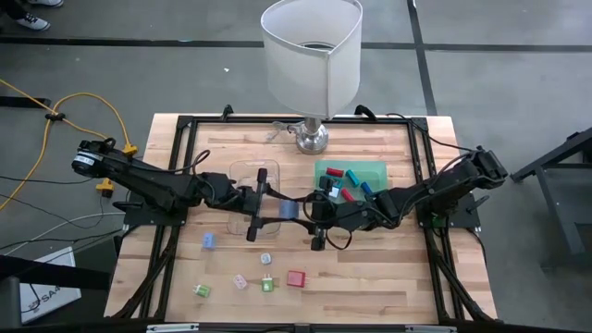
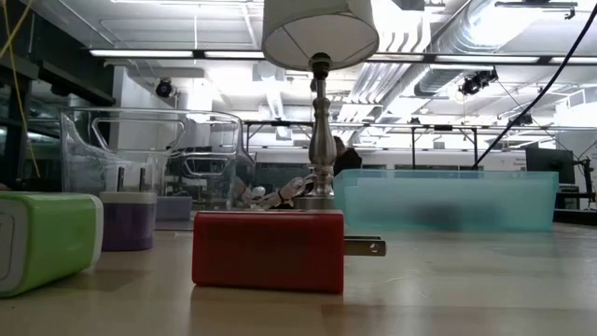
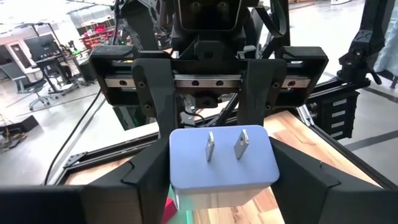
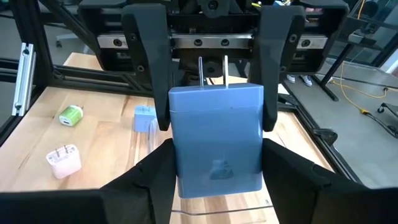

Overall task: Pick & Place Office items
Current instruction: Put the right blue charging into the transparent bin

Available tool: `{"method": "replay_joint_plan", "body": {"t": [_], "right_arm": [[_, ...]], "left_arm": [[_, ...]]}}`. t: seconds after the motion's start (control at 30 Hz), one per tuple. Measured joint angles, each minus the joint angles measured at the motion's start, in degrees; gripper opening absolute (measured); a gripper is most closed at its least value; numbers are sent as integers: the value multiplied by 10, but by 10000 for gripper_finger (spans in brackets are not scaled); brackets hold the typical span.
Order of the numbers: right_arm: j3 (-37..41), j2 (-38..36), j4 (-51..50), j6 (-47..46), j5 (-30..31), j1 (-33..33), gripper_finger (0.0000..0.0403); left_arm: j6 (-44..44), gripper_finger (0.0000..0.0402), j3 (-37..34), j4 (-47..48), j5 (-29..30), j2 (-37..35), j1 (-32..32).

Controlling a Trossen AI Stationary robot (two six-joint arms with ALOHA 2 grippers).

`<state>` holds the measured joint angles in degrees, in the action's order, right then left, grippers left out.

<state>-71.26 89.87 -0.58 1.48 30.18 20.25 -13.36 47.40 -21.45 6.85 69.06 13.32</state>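
A pale blue plug block (image 1: 289,209) hangs in mid-air between my two grippers, over the table's middle. Its two prongs (image 3: 224,144) point up. My left gripper (image 1: 276,209) comes from the table's left and my right gripper (image 1: 305,215) from the right; both are shut on the block. Other small pieces lie flat on the near part of the table: pale blue (image 1: 209,240), white (image 1: 265,258), pink (image 1: 240,281), green (image 1: 267,285), red (image 1: 295,277) and green (image 1: 202,289). Several red, teal and blue pieces lie in the green tray (image 1: 375,170). My left gripper pinches the block's left part (image 4: 180,99) between its two fingers (image 4: 149,74), one on each side wall, coming level from the table's left. The block is lifted clear. My right gripper pinches the block's right part between its two fingers (image 4: 158,174), level from the table's right.
A clear plastic tray (image 1: 242,176) stands under and behind my left gripper. A lamp with a white shade (image 1: 312,51) stands on its metal base (image 1: 312,139) at the far edge. A black frame (image 1: 185,125) runs around the table. In the low view the red piece (image 2: 269,249) is nearest.
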Motion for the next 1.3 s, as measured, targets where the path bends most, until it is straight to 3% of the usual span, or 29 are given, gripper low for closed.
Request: {"method": "replay_joint_plan", "body": {"t": [0.43,0.9,1.3], "right_arm": [[0,0,0,0,-2,0,195],[0,0,-13,-11,-7,0,278],[0,0,-158,-83,-4,0,299]], "left_arm": [[3,219,0,0,0,0,0],[12,216,0,2,-2,0,0],[17,218,0,42,48,-4,0]]}}
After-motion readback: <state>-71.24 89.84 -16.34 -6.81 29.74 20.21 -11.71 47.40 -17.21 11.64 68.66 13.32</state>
